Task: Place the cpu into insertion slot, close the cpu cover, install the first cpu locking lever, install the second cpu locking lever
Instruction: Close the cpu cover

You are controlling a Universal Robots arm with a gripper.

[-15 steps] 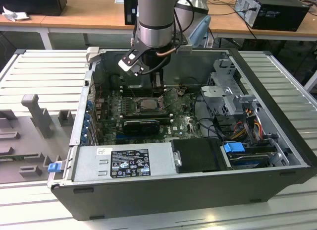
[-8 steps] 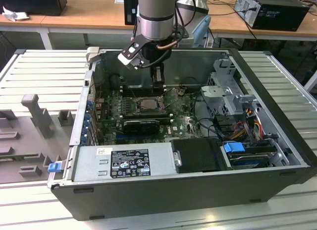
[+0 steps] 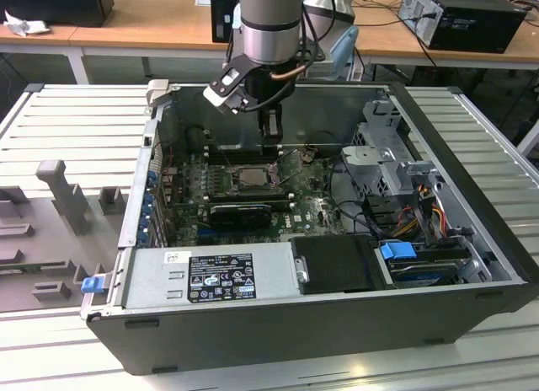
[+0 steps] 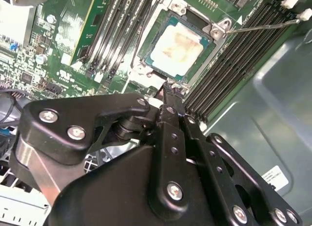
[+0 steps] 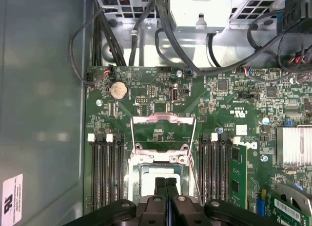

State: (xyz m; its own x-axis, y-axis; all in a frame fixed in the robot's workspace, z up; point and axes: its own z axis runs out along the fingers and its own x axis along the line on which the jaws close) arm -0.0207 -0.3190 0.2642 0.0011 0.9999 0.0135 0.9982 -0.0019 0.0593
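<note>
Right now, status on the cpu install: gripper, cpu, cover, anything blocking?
Gripper shut, empty, tips by the cpu. Chip lies in the insertion slot; cpu cover flipped open, locking lever swung free. Nothing blocking the slot.

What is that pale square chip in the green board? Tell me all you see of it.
The cpu is a flat square chip with a pale silvery metal top, stained yellowish centrally, and a thin green border. It lies flat in the insertion slot, uncovered, the cpu cover raised. The gripper hangs close beside one edge.
</note>
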